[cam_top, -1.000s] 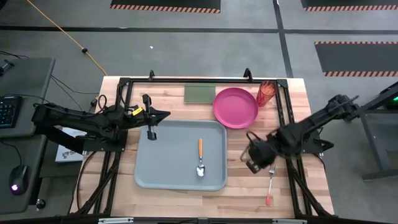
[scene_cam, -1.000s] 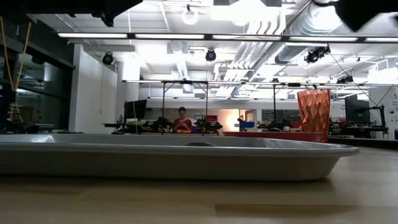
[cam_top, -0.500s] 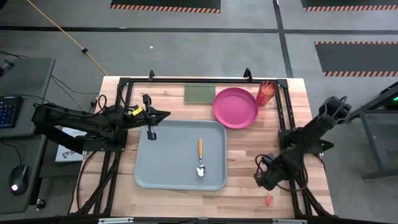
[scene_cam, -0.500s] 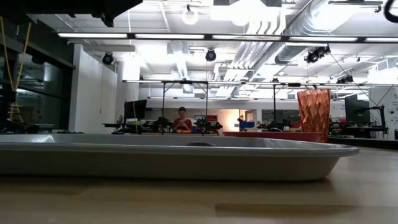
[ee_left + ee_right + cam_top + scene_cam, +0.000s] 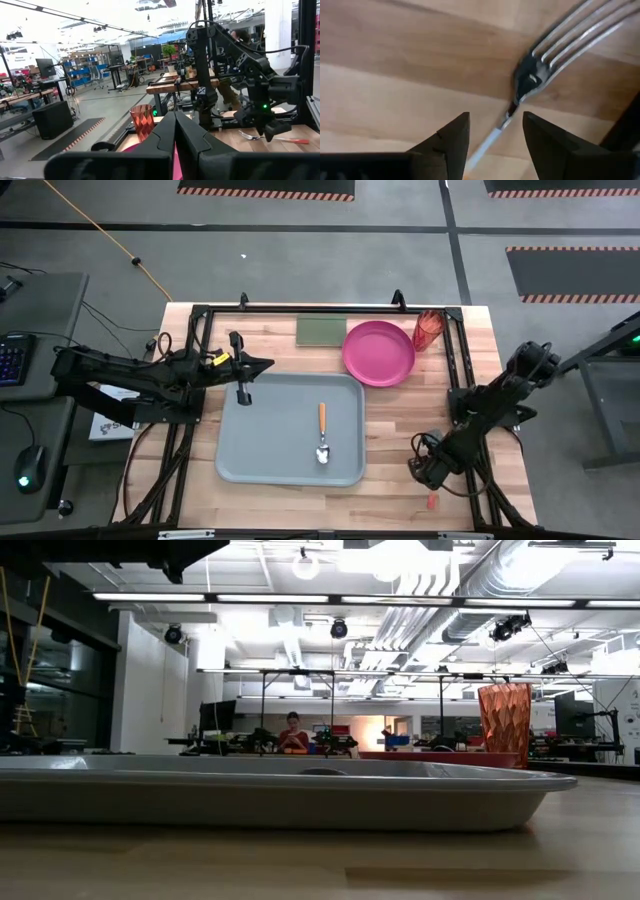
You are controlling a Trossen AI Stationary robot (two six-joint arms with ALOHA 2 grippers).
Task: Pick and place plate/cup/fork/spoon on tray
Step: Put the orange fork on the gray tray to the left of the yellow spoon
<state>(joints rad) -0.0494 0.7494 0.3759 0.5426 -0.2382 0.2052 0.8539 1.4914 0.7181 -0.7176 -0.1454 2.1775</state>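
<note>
- The fork [image 5: 555, 47] has silver metal tines and a slim neck; in the right wrist view it lies flat on the wooden desk [image 5: 390, 430], tines fanning away from the camera.
- Only the red-pink tip of its handle [image 5: 432, 502] shows from above, poking out just past the right gripper.
- The right gripper [image 5: 428, 470] is low over the fork near the desk's front right corner, its fingers [image 5: 447, 142] spread apart and released, one on each side of the fork's neck (neither finger visibly touches the metal).
- The spoon [image 5: 322, 434] has a silver bowl and a slim orange-yellow handle; it lies in the middle of the tray, well away from the right gripper toward the desk's centre.
- The tray [image 5: 250, 450] is a large grey-blue rectangle with rounded corners and a raised rim, between the two grippers.
- The plate [image 5: 379, 352] is round, magenta-pink and shallow-rimmed; it sits on the desk beyond the tray's far right corner, well apart from the right gripper.
- The cup [image 5: 428, 330] is a small translucent red-orange faceted tumbler, upright, just beside the plate on the side away from the left gripper.
- The left gripper [image 5: 243, 390] waits over the tray's far left corner, fingers [image 5: 192, 137] clenched together with nothing between them.
- A flat green rectangle [image 5: 321, 330] lies on the desk beside the plate, beyond the left gripper.
- In the low view a person [image 5: 292, 734] shows far back in the room.
</note>
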